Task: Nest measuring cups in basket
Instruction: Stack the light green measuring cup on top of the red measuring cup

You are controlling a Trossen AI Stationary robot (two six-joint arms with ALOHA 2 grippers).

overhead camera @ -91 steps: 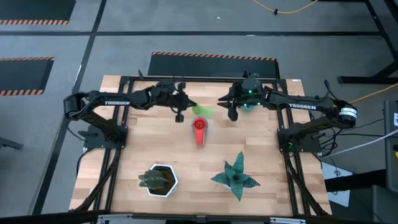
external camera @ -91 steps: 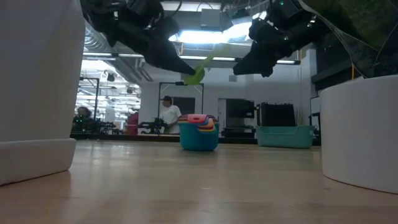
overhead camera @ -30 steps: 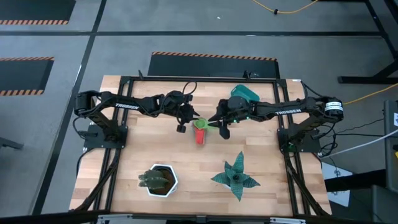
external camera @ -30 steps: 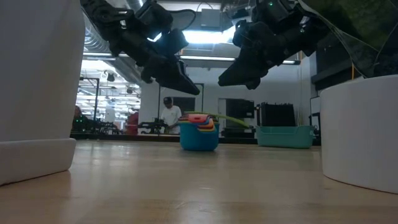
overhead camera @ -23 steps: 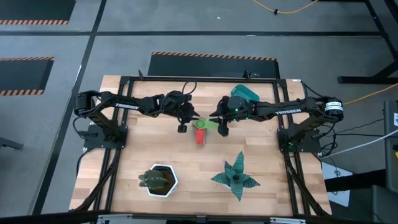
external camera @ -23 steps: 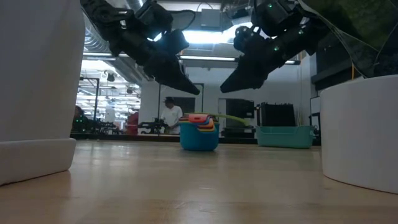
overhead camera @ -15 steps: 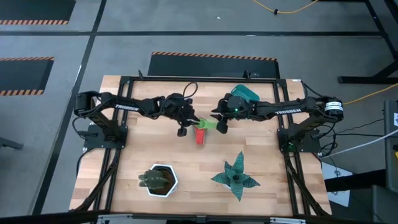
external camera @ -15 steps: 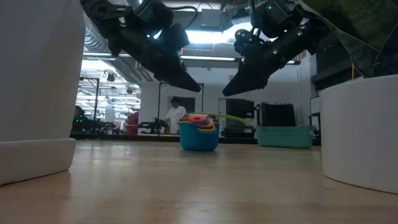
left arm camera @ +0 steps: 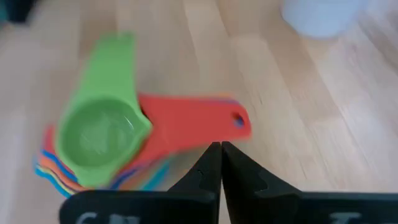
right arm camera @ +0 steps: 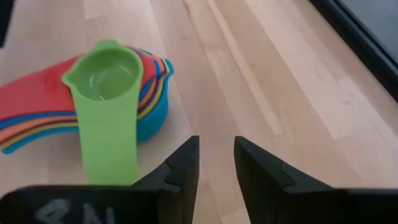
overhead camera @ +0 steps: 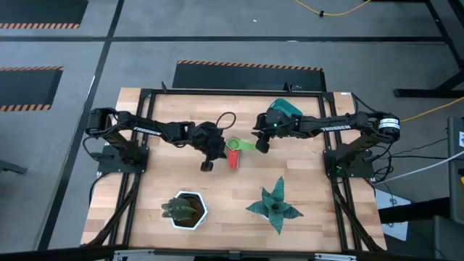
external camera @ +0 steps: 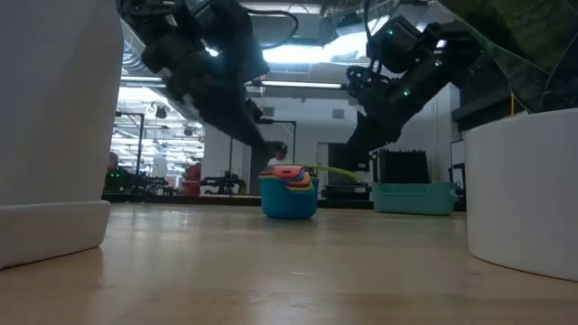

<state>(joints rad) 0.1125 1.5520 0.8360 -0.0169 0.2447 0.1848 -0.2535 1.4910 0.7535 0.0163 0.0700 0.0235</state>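
Note:
The measuring cups [overhead camera: 233, 154] stand nested in one stack mid-table, turquoise at the bottom. The green cup [left arm camera: 102, 134] sits in the top one, its handle [right arm camera: 109, 146] sticking out sideways over the table. My left gripper [left arm camera: 219, 149], shut, hangs just above the red handle's end. I cannot tell if it touches. My right gripper [right arm camera: 216, 152] is open, its fingers beside the green handle's end and apart from it. The teal basket [overhead camera: 285, 109] stands at the far edge, partly under my right arm.
A white hexagonal pot [overhead camera: 186, 210] with a dark plant and a green star-shaped plant [overhead camera: 275, 206] stand near the front edge. They loom at both sides of the low view. People move in the room behind the table.
My left gripper has swung toward the table's near edge and sunk close to the stack, rolling as it went. My right gripper has tipped its fingers downward and drawn slightly toward the table's right. The green cup has come down onto the stack; the other cups have kept still.

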